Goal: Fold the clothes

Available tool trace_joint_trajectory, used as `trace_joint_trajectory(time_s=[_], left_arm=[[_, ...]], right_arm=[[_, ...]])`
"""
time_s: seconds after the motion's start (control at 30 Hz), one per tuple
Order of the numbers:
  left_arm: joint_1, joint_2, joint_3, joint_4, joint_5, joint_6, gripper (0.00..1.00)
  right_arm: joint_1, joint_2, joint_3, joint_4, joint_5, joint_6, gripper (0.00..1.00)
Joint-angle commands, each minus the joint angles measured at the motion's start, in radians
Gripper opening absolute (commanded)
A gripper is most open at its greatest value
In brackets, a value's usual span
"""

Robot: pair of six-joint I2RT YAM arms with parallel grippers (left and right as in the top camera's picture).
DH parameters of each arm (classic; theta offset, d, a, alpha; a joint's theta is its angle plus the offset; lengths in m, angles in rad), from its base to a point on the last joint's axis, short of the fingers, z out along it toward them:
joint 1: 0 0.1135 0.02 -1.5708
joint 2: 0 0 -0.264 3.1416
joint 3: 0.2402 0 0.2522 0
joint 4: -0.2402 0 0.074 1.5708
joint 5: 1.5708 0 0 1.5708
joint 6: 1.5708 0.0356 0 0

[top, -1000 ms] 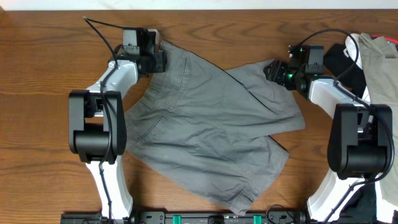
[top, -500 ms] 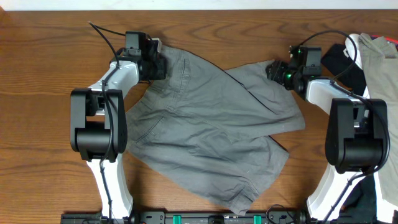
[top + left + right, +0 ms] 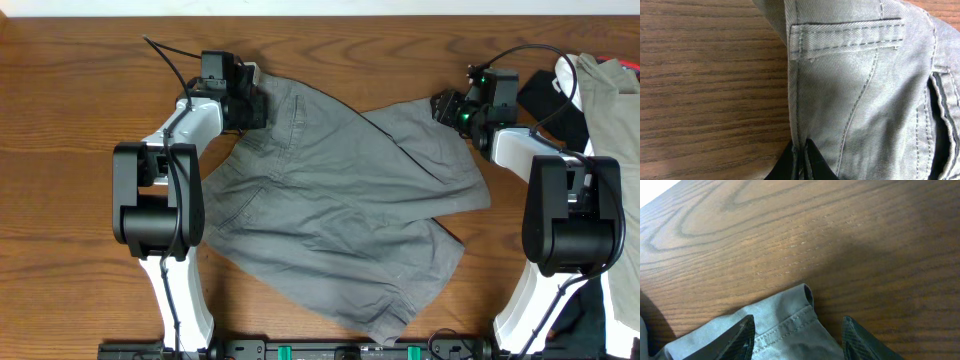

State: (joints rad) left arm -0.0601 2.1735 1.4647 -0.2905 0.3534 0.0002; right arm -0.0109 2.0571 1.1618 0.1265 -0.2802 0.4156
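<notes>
The grey-olive shorts [image 3: 340, 200] lie spread and partly folded across the middle of the table. My left gripper [image 3: 255, 98] is at their top left corner. In the left wrist view its jaws [image 3: 802, 150] are shut on the shorts' seamed edge [image 3: 850, 85], next to a belt loop. My right gripper [image 3: 442, 108] is at the shorts' top right corner. In the right wrist view its jaws [image 3: 797, 330] are open, straddling the hemmed corner [image 3: 790, 317] without pinching it.
A pile of other garments lies at the right edge: black [image 3: 548, 98], beige-tan [image 3: 612, 100] and white. The wooden table [image 3: 60, 180] shows bare to the left and behind the shorts. Both arm bases stand at the front.
The right gripper has shifted slightly up and right at the shorts' corner. The left gripper nudged slightly toward the waistband edge. The shorts have barely moved.
</notes>
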Motion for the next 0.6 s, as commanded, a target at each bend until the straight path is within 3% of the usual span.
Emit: trace_joint_trajectory(time_s=[0.0,0.13,0.2,0.33,0.43,0.57], left_arm=[[0.004,0.011,0.002,-0.011,0.01,0.002,0.06],[0.004,0.011,0.002,-0.012,0.01,0.002,0.06],[0.004,0.011,0.002,-0.012,0.01,0.002,0.06],[0.004,0.011,0.002,-0.012,0.01,0.002,0.06],[0.005,0.011,0.002,-0.014,0.01,0.002,0.06],[0.005,0.011,0.002,-0.019,0.01,0.002,0.06]], right_arm=[[-0.001,0.03,-0.002,0.002,-0.02,-0.015,0.51],[0.014,0.069,-0.002,0.0,-0.038,-0.016,0.49],[0.018,0.083,-0.002,0.002,-0.039,-0.011,0.44],[0.015,0.08,-0.001,0.013,-0.044,0.0,0.31],[-0.001,0.08,0.011,0.013,-0.095,0.026,0.04],[-0.041,0.08,0.035,0.012,-0.183,0.055,0.01]])
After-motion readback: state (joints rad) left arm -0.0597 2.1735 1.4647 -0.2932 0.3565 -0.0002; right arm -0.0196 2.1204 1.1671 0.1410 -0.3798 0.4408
